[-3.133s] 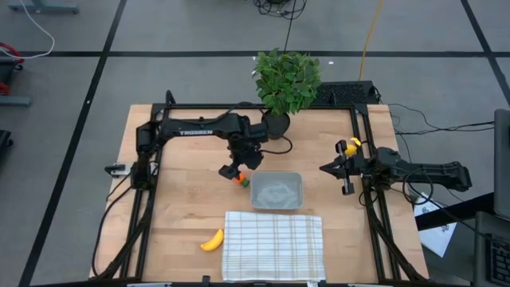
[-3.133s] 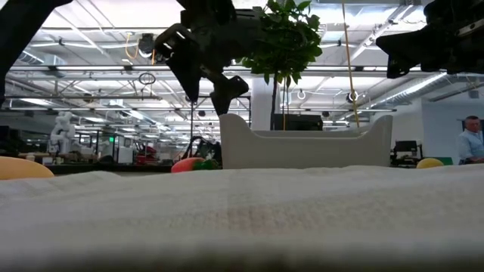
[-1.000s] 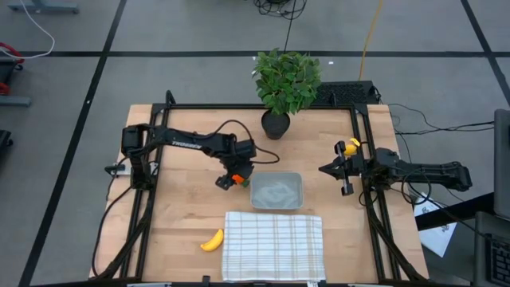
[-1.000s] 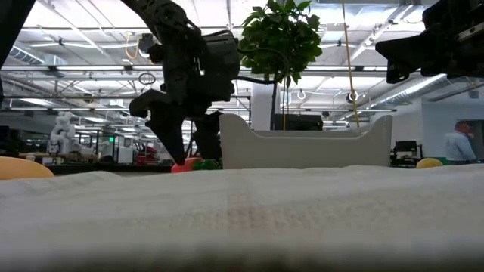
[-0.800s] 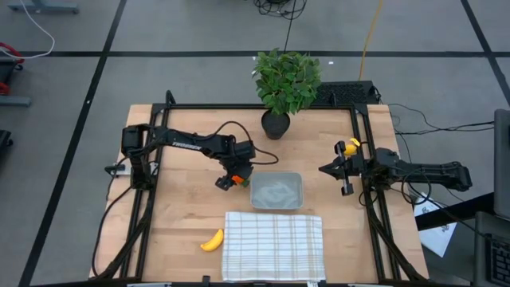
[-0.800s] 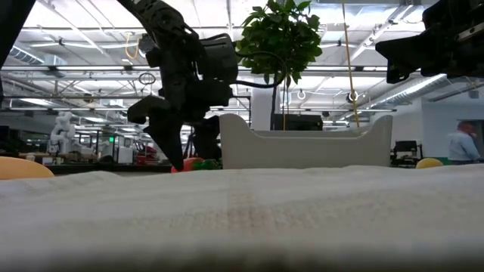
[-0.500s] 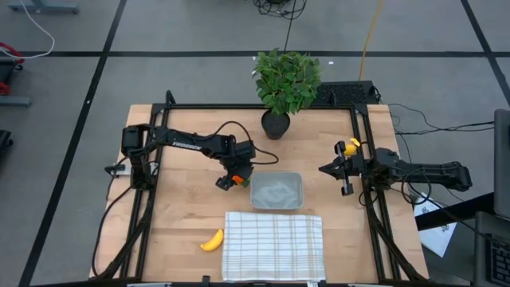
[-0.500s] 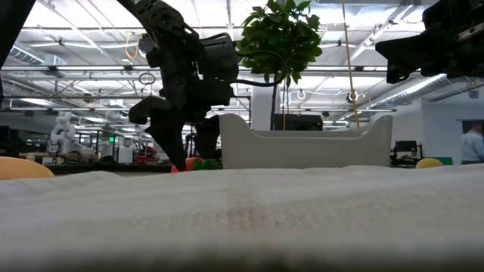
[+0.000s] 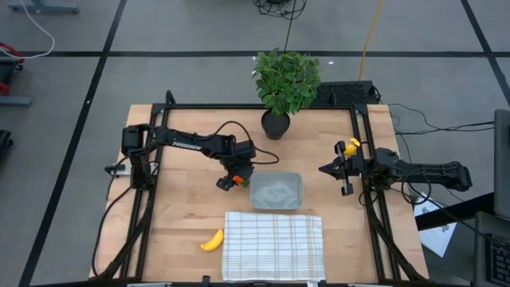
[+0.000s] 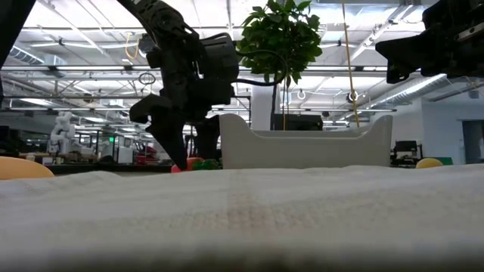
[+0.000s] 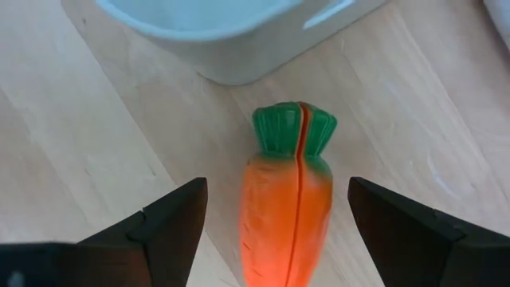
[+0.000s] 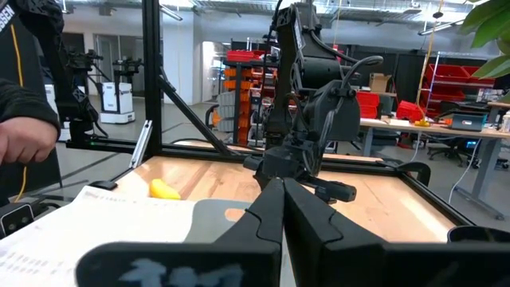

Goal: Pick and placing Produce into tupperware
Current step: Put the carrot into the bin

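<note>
Step in hand: the left gripper (image 11: 275, 227) is lowered over the carrot (image 11: 287, 207), fingers spread to either side and not touching it; by the look of it, this is the approach just ahead of the 1st pick.

Carrot: it lies flat on the wooden table (image 9: 179, 215), green top toward the container (image 9: 276, 191) and just beside its near wall, apart from it.

Next move: likely a squeeze across the orange body, a lift, then a short carry over the wall. The toy looks smooth and tapered, so a grip near the thick end should hold better.

Other produce: the banana (image 9: 212, 241) lies near the front of the table, just beside the left edge of the checked cloth (image 9: 274, 245). A small round yellow fruit (image 9: 354, 144) shows close to the right arm. The container appears to hold none of the 3 pieces.

Right gripper (image 9: 338, 171): waiting at the right side of the table, well apart from the container, fingers pressed together as its own wrist view shows.

Surface: pale wood boards in a black frame; the cloth lies at the front edge, directly in front of the container.

Room: a potted plant (image 9: 285, 81) stands at the back of the table; beyond are grey floor marked with dark lines, racks and ceiling lights. A person's hand (image 12: 24, 143) shows at the edge of the right wrist view.
</note>
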{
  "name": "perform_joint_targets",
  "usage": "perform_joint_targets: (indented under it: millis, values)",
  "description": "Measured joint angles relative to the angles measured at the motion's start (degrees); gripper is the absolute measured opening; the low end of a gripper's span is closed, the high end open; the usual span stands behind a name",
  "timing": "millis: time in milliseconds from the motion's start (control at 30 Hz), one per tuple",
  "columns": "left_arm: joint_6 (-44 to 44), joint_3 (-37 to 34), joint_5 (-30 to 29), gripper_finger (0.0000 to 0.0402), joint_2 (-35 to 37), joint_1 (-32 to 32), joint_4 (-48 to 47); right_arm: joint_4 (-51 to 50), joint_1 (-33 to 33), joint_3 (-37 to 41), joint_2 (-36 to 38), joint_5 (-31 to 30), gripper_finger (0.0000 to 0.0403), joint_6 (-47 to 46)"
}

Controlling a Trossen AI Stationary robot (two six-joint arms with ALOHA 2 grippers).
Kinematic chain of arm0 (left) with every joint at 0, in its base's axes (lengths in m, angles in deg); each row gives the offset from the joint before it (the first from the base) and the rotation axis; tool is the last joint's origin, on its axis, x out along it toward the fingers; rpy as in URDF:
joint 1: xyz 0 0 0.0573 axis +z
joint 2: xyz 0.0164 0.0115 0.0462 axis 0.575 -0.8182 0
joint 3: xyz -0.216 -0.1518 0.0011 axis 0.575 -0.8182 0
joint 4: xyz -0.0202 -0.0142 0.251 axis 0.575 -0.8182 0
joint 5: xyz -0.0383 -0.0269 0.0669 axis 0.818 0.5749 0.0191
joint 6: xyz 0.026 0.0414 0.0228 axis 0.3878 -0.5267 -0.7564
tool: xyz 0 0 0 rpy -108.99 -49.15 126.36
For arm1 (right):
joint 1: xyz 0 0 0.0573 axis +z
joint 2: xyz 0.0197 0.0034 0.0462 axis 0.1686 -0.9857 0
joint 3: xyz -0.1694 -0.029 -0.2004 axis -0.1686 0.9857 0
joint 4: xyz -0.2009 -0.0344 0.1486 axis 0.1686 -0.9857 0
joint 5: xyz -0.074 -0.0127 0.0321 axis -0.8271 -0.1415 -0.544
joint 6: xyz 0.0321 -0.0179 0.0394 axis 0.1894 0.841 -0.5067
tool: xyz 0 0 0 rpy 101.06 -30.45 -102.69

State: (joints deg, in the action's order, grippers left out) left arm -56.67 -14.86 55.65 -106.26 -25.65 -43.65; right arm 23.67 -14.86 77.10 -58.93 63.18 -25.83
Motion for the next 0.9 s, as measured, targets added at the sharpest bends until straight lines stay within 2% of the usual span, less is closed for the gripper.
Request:
perform_joint_targets:
  millis: [633, 767, 900]
  values:
    - [-0.9, -4.5, -0.3, 0.0305, 0.0, -0.1, 4.7, 0.0, 0.0, 0.0, 0.0, 0.0, 0.0000, 0.0]
    - [-1.0, -4.5, -0.9, 0.0277, 0.0, -0.1, 4.7, 0.0, 0.0, 0.0, 0.0, 0.0, 0.0000, 0.1]
    - [-1.0, -4.5, -1.7, 0.0228, 0.0, -0.1, 4.7, 0.0, 0.0, 0.0, 0.0, 0.0, 0.0000, 0.1]
